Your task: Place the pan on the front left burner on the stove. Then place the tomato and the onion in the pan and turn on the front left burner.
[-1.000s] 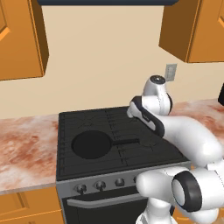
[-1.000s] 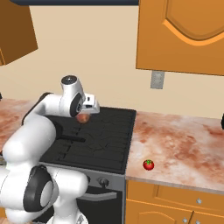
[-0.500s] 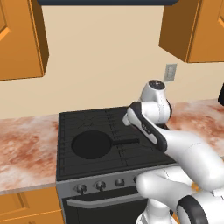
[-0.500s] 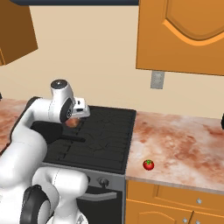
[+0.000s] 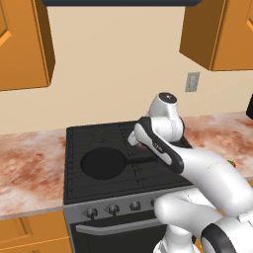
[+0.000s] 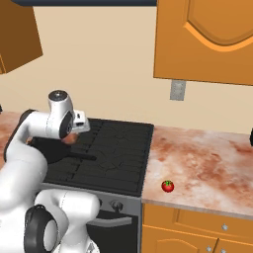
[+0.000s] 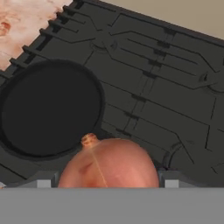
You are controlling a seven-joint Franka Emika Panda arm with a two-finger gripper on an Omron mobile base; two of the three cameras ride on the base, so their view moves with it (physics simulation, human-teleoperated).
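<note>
Left base view sits behind the arm on its left, looking forward and down at the stove (image 5: 123, 163) and wall, arm rising from the lower right. Right base view mirrors that from the other side, arm at lower left, taking in more of the counter (image 6: 207, 163) right of the stove. Both share the black cooktop and the pan (image 5: 101, 163) near its front left corner. Hand view rides the wrist, close above the grates, looking down along the hand (image 7: 107, 177) with the onion (image 7: 109, 164) filling its foreground.
</note>
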